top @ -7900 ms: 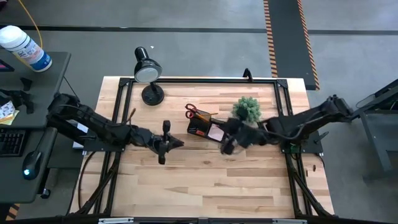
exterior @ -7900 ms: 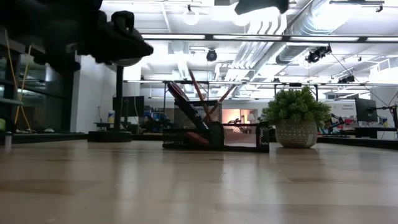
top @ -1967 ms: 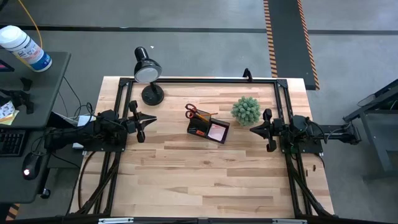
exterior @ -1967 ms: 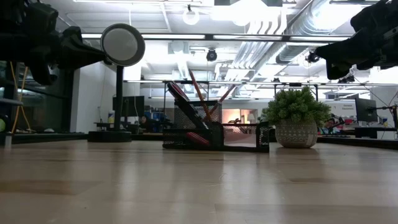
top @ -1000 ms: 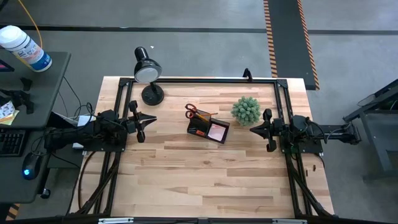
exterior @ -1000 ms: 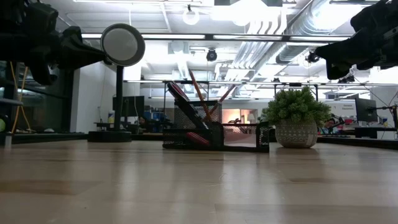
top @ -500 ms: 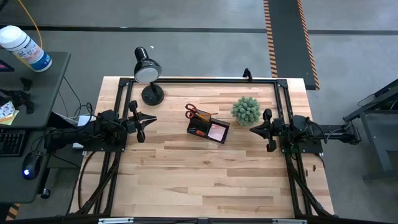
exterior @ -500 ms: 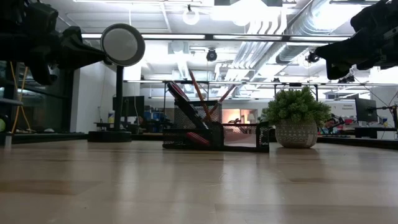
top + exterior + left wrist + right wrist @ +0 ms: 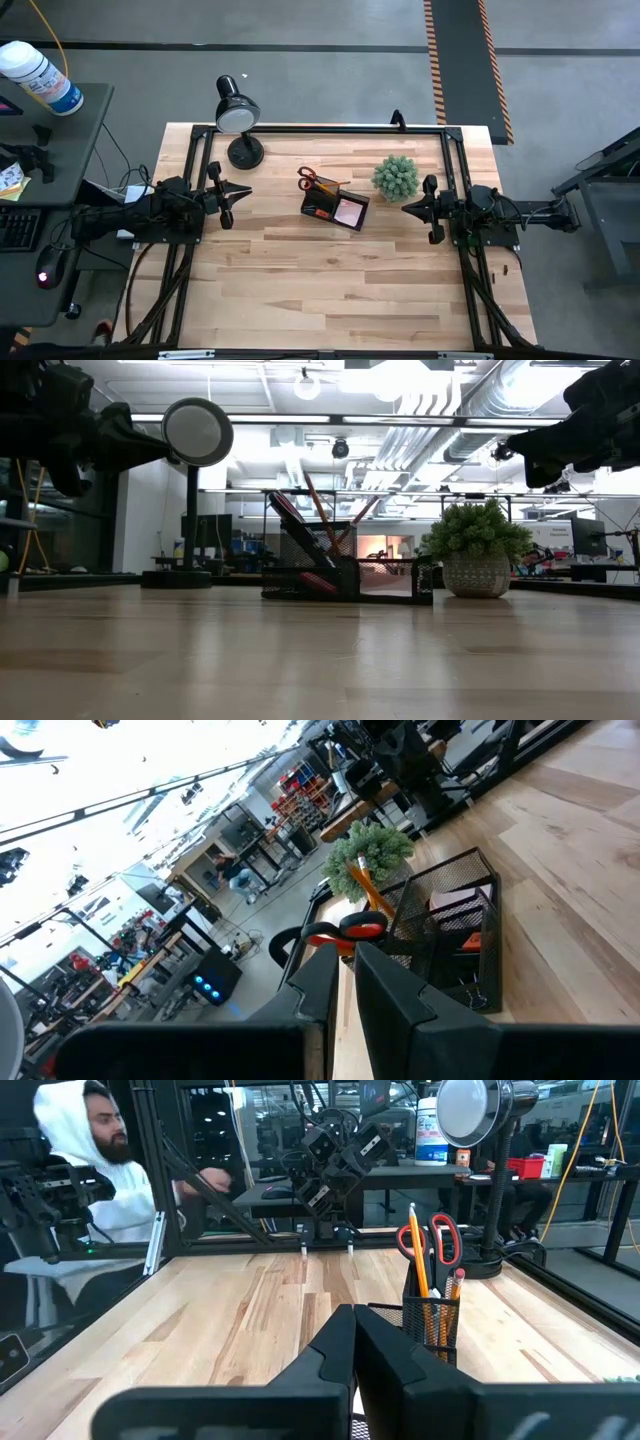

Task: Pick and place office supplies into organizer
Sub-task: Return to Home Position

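The black mesh organizer (image 9: 335,208) stands on the table's middle, toward the far side. In its taller back section stand red-handled scissors (image 9: 315,182) and orange pencils (image 9: 418,1260), handles up. A pink sticky-note pad (image 9: 349,212) lies in its lower front part. My left gripper (image 9: 248,191) is drawn back at the table's left edge, level, shut and holding nothing. My right gripper (image 9: 405,208) is drawn back at the right edge, level, shut and holding nothing. Both point toward the organizer from a distance.
A green spiky plant (image 9: 396,177) in a pot stands just right of the organizer. A black desk lamp (image 9: 238,115) stands at the far left corner. A person (image 9: 100,1170) sits beyond the table's left side. Bare wood spans the table's near half.
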Tool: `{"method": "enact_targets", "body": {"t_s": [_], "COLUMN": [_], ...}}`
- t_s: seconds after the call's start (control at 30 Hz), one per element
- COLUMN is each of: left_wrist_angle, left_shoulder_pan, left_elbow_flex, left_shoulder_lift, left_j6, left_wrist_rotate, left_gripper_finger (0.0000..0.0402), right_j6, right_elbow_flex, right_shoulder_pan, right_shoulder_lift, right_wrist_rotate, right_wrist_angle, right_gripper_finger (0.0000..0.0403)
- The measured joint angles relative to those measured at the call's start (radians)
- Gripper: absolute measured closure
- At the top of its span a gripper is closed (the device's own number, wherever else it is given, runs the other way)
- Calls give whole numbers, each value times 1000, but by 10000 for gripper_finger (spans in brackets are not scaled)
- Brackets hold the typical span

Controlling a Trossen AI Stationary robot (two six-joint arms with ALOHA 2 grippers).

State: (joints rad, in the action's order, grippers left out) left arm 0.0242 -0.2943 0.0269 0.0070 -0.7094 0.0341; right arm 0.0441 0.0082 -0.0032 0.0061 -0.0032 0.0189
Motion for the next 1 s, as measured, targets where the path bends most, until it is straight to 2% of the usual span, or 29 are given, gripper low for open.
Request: {"method": "enact_targets", "body": {"t_s": [1.0], "left_wrist_angle": [0], "left_shoulder_pan": [0], "left_elbow_flex": [0], "left_shoulder_lift": [0], "left_j6": [0], "left_wrist_rotate": [0], "left_gripper_finger": [373], "right_j6": [0], "right_elbow_flex": [0], "right_shoulder_pan": [0], "right_shoulder_lift": [0], "right_wrist_rotate": [0], "right_wrist_angle": [0], "right_gripper_finger": [398]}}
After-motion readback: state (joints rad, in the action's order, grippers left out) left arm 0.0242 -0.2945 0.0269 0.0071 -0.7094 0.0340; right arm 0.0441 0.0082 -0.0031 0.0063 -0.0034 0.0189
